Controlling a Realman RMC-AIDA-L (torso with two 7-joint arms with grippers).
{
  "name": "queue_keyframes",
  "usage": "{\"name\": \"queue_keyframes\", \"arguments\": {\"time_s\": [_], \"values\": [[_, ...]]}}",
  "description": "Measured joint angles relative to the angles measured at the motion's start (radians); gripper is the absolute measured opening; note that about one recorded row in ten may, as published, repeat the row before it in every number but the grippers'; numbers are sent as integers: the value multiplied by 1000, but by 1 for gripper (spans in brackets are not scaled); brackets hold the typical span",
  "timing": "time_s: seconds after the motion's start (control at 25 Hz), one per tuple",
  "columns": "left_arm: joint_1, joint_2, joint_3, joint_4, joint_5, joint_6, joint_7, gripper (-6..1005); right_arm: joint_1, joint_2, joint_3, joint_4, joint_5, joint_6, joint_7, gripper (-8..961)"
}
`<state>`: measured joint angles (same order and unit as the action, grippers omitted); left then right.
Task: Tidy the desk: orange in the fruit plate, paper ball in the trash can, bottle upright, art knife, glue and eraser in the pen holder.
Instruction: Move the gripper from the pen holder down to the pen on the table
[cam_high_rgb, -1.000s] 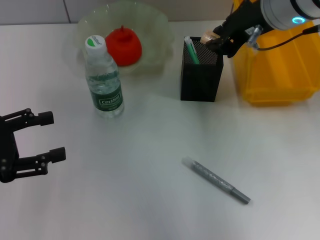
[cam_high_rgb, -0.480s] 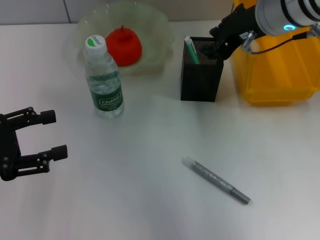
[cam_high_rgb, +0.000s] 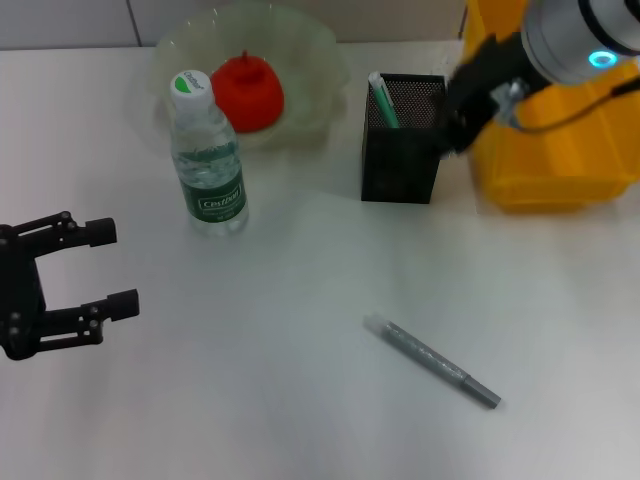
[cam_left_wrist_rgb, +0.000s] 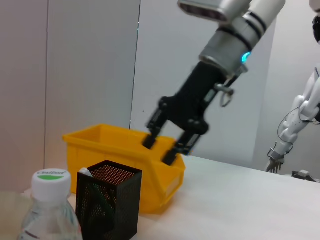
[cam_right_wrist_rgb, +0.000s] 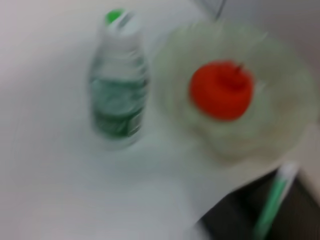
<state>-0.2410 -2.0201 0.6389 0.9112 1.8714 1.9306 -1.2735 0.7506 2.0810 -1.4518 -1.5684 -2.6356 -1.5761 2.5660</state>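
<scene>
At near left, the black left gripper (cam_high_rgb: 100, 268) hovers over the table, fingers spread, holding nothing. Farther right stand the upright clear plastic bottle (cam_high_rgb: 205, 160), the translucent fruit plate (cam_high_rgb: 310, 60) holding a red-orange fruit (cam_high_rgb: 247, 92), then the black mesh pen holder (cam_high_rgb: 402, 140). Beside it the right gripper (cam_left_wrist_rgb: 162, 150) hangs with its fingers parted and nothing between them, before a yellow bin (cam_high_rgb: 560, 150). A grey pen-like art knife (cam_high_rgb: 432, 360) lies near centre.
</scene>
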Motion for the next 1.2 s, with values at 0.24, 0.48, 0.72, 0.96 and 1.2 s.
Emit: {"name": "queue_keyframes", "arguments": {"time_s": [0.24,0.48,0.72,0.96,1.2], "values": [[-5,7,0,0,0,-3,9,807,60,5,-50,39,8,-231,160,587],[-6,15,-4,0,0,-6,16,807,66,7,-123,162,76,-227,198,577],[-7,20,-2,0,0,-15,19,808,80,8,-228,313,129,-128,217,561],[-9,20,1,0,3,-19,20,808,95,10,-296,411,145,-49,229,546],[-10,20,0,0,3,-20,21,808,112,10,-354,480,185,16,234,530]]}}
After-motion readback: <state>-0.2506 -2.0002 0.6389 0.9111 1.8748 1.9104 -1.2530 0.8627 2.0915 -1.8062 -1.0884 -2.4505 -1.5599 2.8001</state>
